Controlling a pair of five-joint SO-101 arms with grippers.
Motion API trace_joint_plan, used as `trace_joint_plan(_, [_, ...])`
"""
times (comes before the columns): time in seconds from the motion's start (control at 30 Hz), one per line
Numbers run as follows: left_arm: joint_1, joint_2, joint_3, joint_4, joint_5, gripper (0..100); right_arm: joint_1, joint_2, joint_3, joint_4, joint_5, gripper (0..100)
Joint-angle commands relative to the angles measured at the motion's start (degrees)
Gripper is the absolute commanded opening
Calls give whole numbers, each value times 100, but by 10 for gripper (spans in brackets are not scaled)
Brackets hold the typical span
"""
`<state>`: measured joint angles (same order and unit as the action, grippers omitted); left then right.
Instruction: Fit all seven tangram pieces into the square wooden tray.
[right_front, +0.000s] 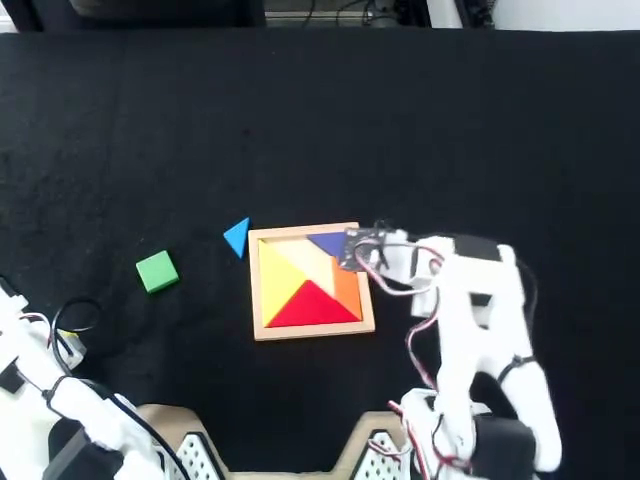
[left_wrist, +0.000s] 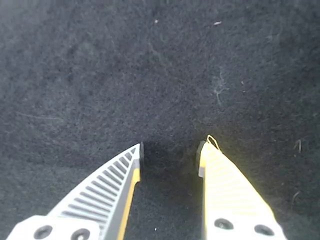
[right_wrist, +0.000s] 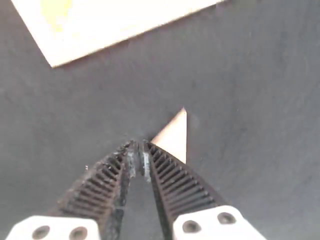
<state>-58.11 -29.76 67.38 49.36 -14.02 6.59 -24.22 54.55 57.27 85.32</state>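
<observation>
The square wooden tray (right_front: 262, 290) lies mid-table and holds yellow, red, orange and dark blue pieces. Left of it on the black mat are a small blue triangle (right_front: 237, 237) and a green square (right_front: 157, 271). My right gripper (right_front: 350, 251) hangs by the tray's far right corner. In the right wrist view this gripper (right_wrist: 139, 148) is shut with nothing between its fingers, and its tips rest beside a pale triangle (right_wrist: 174, 136) on the mat, short of the tray's corner (right_wrist: 75, 47). My left gripper (left_wrist: 170, 150) is open over bare mat.
The left arm (right_front: 60, 390) sits folded at the near left corner, far from the pieces. The right arm's white body (right_front: 480, 330) rises right of the tray. Black mat covers the table's far half.
</observation>
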Motion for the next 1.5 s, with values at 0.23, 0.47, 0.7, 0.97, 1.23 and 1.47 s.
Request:
trace_joint_plan(0.23, [101,-70,13,-70,44,202,-448,-163,453,-941,-457,11])
trace_joint_plan(0.47, [101,-70,13,-70,44,202,-396,409,163,-1178,-457,11])
trace_joint_plan(0.7, [101,-70,13,-70,53,202,-97,1103,-391,-1178,-448,11])
trace_joint_plan(0.97, [101,-70,13,-70,53,202,-88,1560,-787,-1442,-448,11])
trace_joint_plan(1.23, [101,-70,13,-70,53,202,114,2167,-963,-2101,-510,11])
trace_joint_plan(1.47, [101,-70,13,-70,53,202,70,2018,-1253,-2215,-1451,11])
